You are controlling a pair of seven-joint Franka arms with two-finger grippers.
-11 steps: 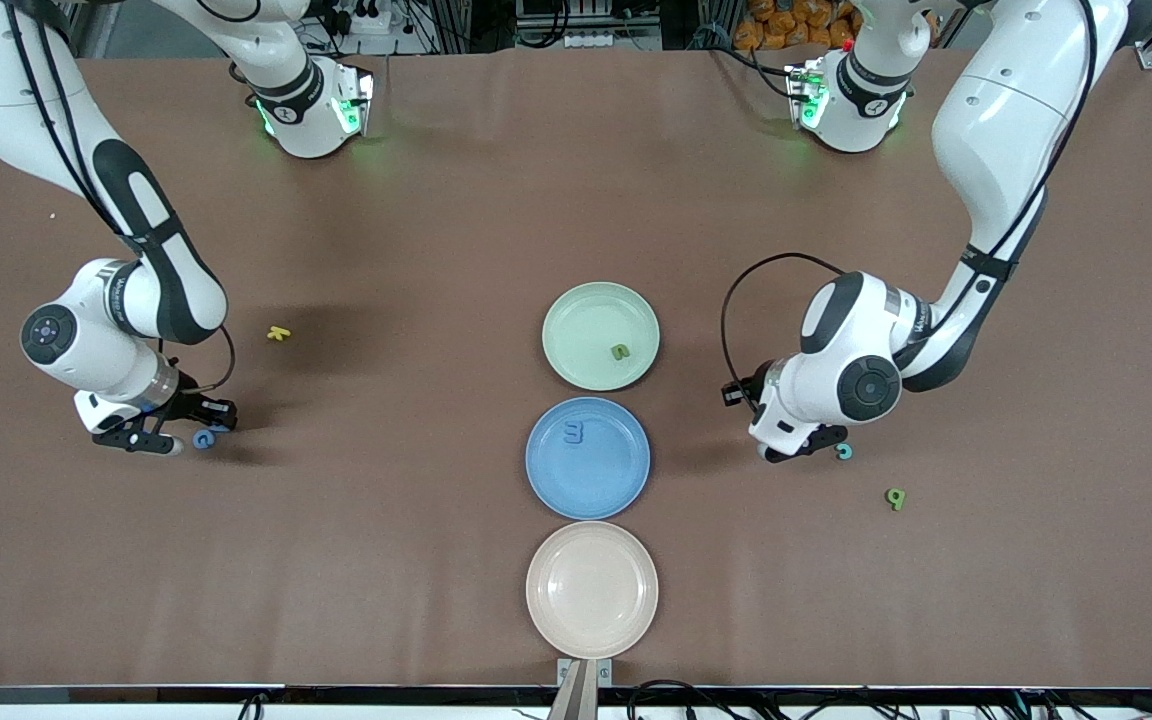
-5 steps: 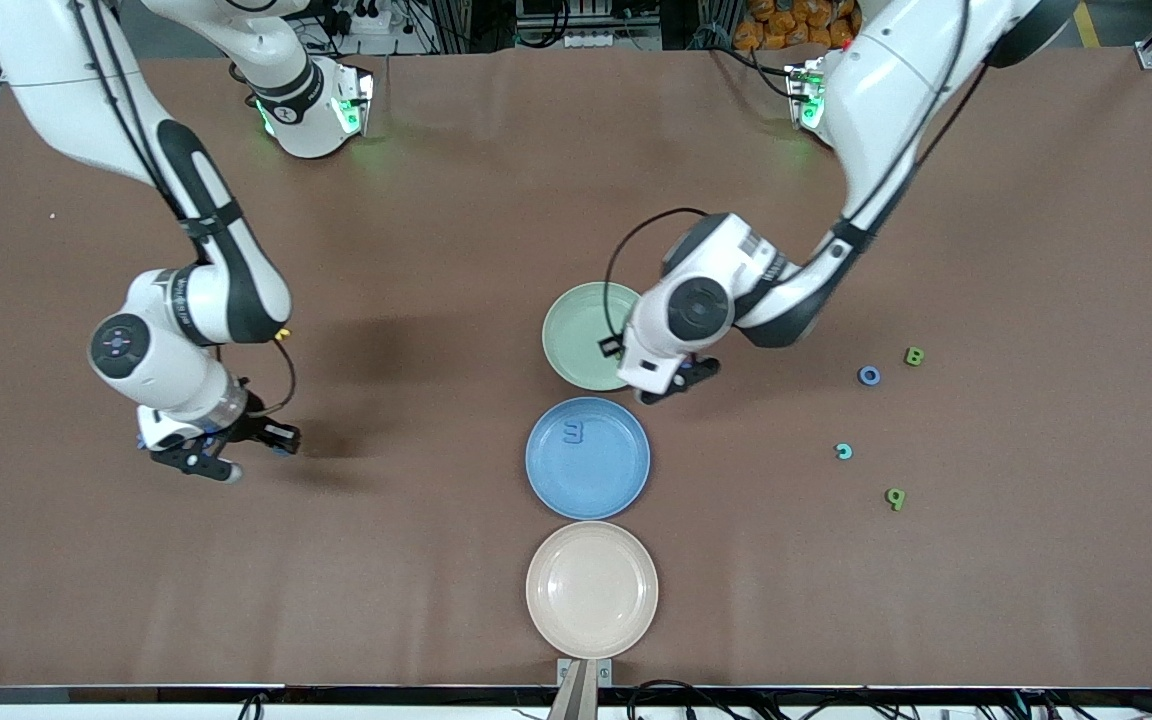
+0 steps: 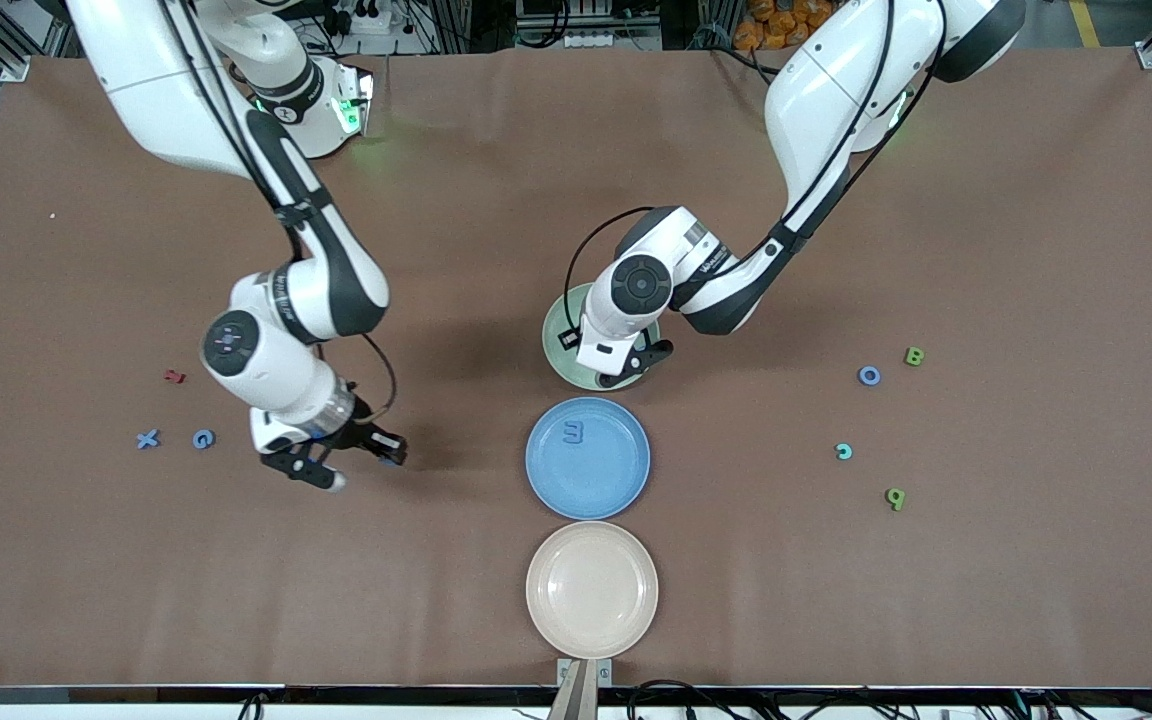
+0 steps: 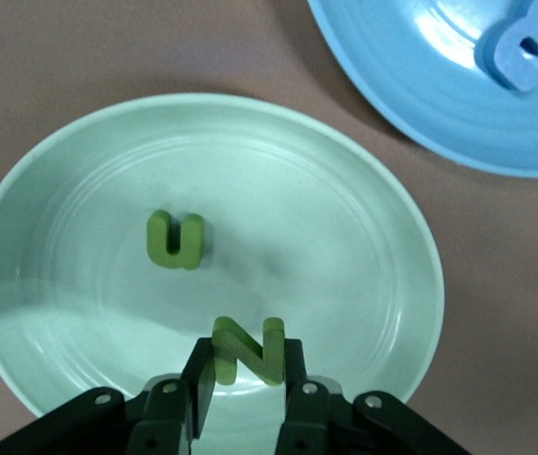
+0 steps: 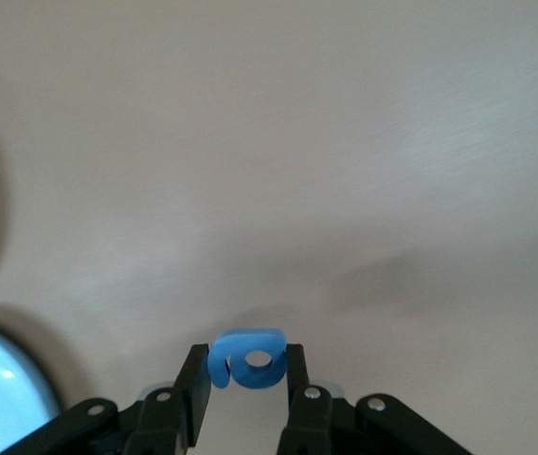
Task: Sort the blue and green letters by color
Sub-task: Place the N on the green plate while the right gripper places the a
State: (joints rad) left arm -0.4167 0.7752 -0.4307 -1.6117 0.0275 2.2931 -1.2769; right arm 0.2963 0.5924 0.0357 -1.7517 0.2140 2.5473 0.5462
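Observation:
My left gripper (image 3: pixel 633 366) is over the pale green plate (image 3: pixel 552 352), shut on an olive green N (image 4: pixel 247 349). A green U (image 4: pixel 175 239) lies in that plate (image 4: pixel 345 237). My right gripper (image 3: pixel 361 462) is over bare table toward the right arm's end from the blue plate (image 3: pixel 587 470), shut on a blue letter (image 5: pixel 247 358). A blue 3 (image 3: pixel 573 431) lies in the blue plate. Loose on the table are a blue X (image 3: pixel 147 438), blue G (image 3: pixel 203 438), blue O (image 3: pixel 868 375), green B (image 3: pixel 914 355) and green q (image 3: pixel 895 497).
A beige plate (image 3: pixel 591 588) sits nearest the front camera, in line with the other two plates. A small red letter (image 3: pixel 174 376) lies near the blue X. A teal letter (image 3: pixel 843 451) lies between the blue O and the green q.
The left gripper has swung from beside the teal letter to over the green plate. The right gripper has moved from beside the blue G toward the blue plate, carrying its blue letter.

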